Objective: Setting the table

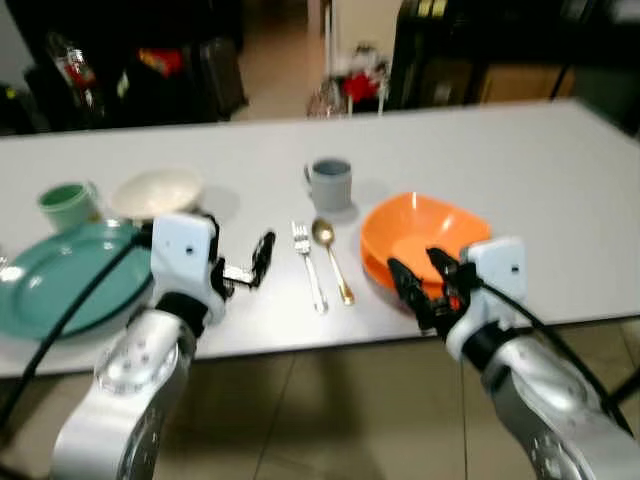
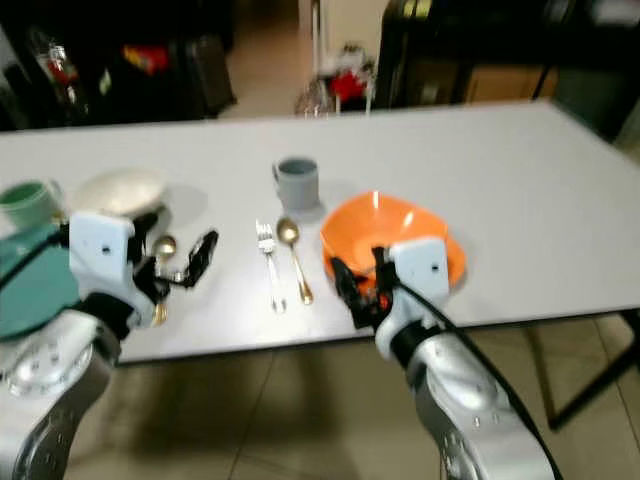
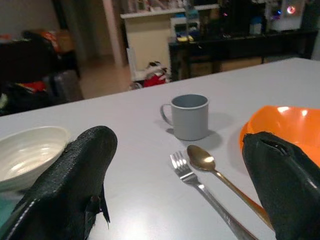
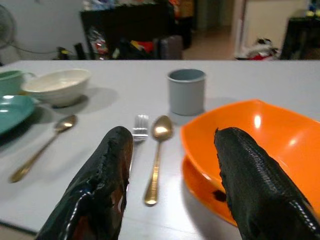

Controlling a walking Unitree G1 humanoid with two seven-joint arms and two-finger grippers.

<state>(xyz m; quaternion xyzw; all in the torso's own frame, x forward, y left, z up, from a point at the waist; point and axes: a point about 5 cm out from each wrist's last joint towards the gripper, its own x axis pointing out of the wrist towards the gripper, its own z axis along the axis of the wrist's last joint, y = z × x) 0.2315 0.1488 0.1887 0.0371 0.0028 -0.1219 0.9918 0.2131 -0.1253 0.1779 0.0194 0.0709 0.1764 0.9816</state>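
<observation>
Both my grippers hover spread at the near table (image 1: 560, 200) edge: left gripper (image 1: 258, 262) beside the fork (image 1: 308, 265), right gripper (image 1: 420, 285) just short of the orange bowl (image 1: 420, 235).

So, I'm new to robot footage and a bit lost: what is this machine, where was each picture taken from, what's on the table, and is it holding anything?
This is a humanoid robot with two silver arms, each ending in two long black fingers. The two wide pictures come from its head cameras, looking down at a white table. The other two come from cameras on its wrists, looking out between each gripper's fingers.

On the table lie an orange bowl on an orange plate, a grey mug, a fork, a gold spoon, a cream bowl, a green plate, a green cup and a second gold spoon.

The left gripper and right gripper are both open over the table's near edge, holding nothing.
</observation>
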